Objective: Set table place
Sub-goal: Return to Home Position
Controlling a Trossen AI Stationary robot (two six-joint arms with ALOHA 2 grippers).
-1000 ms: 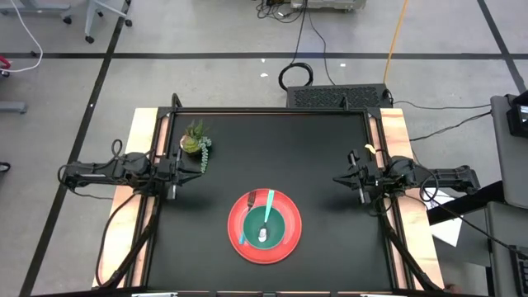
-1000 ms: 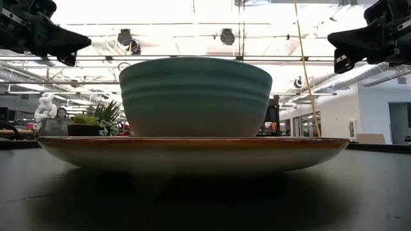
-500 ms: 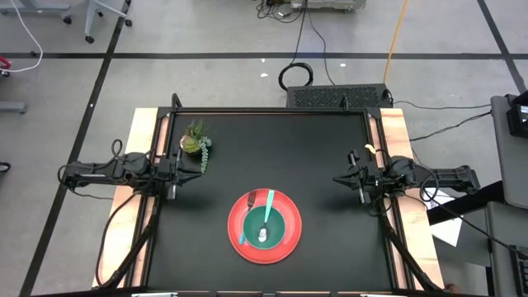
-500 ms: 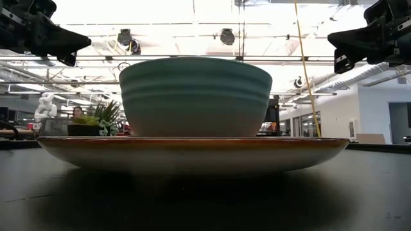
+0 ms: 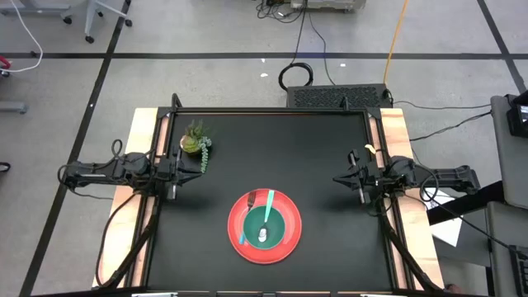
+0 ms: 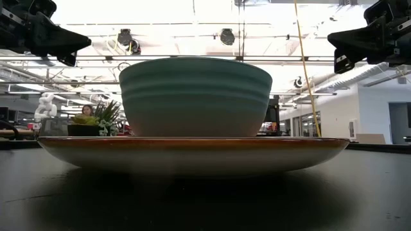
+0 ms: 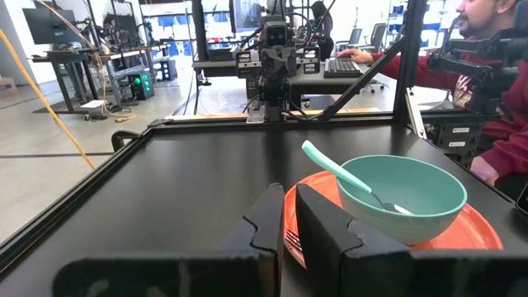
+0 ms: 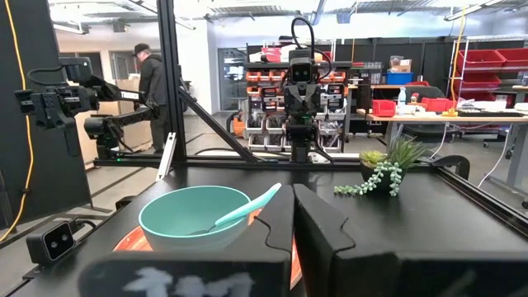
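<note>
I find no word, number, brand or sign that I can read in any of my views. The dark monitor (image 7: pixel 51 23) far ahead of the left claw (image 7: pixel 289 198) is too small for me to make anything out on it. The same goes for the red bins (image 8: pixel 493 62) on the shelving far beyond the right claw (image 8: pixel 287 206); any labels on them are illegible to me.

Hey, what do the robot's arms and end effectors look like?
The left arm and right arm are dark, slim and jointed, with black cables looping alongside. The left end effector and right end effector each have two blocky matte-black fingers with stepped, notched inner edges.
</note>
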